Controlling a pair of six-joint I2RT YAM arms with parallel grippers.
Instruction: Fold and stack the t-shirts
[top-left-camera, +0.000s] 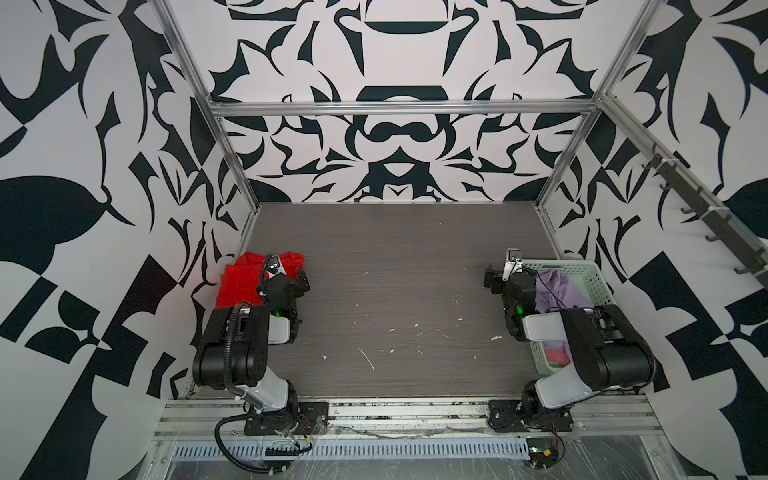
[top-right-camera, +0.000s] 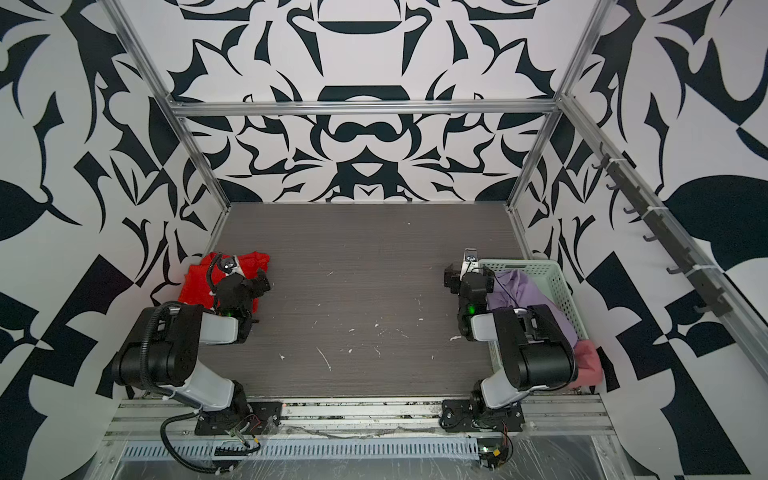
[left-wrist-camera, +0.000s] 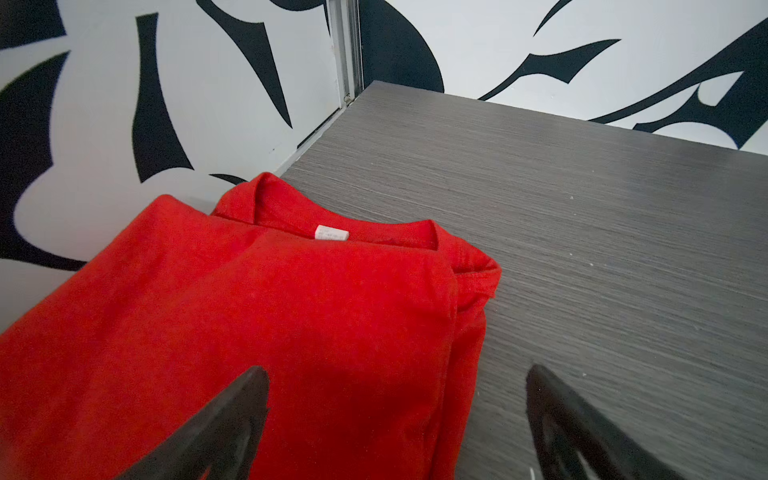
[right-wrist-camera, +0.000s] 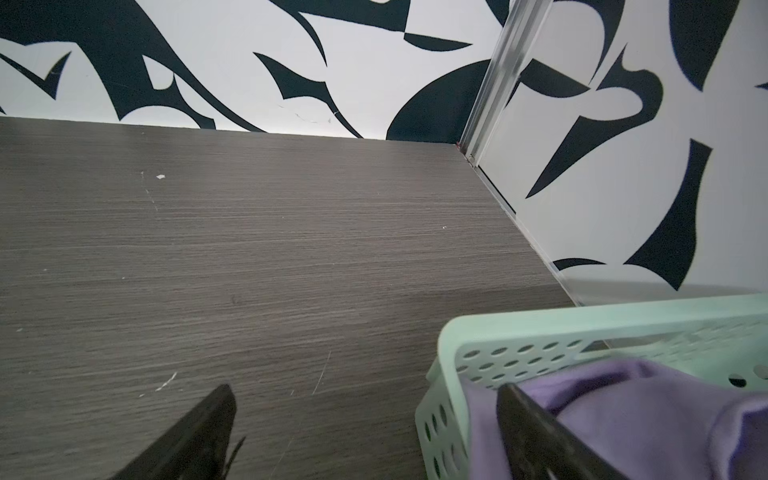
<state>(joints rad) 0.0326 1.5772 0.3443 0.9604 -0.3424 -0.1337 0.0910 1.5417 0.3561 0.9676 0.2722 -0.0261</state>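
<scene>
Listing by view.

Top views
- left gripper (top-left-camera: 302, 280): jaws spread, empty, poised at the inner edge of the red t-shirt (top-left-camera: 239, 286).
- red t-shirt: folded, flat on the table (top-left-camera: 395, 257), tucked against the left wall.
- right gripper (top-left-camera: 492, 276): jaws spread, empty, just beside the far inner corner of the basket (top-left-camera: 598, 286).
- basket: long axis near-to-far along the right wall.
- lilac t-shirt (top-left-camera: 557, 291): crumpled in the basket, heaped to its rim. It lies outward from the right gripper, toward the wall.
- salmon t-shirt (top-right-camera: 588, 361), in a top view: bunched at the basket's near end, partly hidden by the right arm.
- judgement: the right gripper is much the nearer to the lilac t-shirt. A pull would run inward, onto the bare middle of the table between the arms, where room for spreading is ample.

Left wrist view
- red t-shirt (left-wrist-camera: 291, 316): collar and white tag (left-wrist-camera: 331, 232) at the end away from the fingers. Its folded side edge runs between them, one finger over cloth, one over bare table. Nothing pinched.

Right wrist view
- one finger seen against table (right-wrist-camera: 249, 249), the other against lilac t-shirt (right-wrist-camera: 644, 411) inside the basket (right-wrist-camera: 582, 320) rim; contact cannot be told. Nothing pinched.
- judged risk: the rim may snag cloth on the way out, and the wall close behind leaves no room that side.
</scene>
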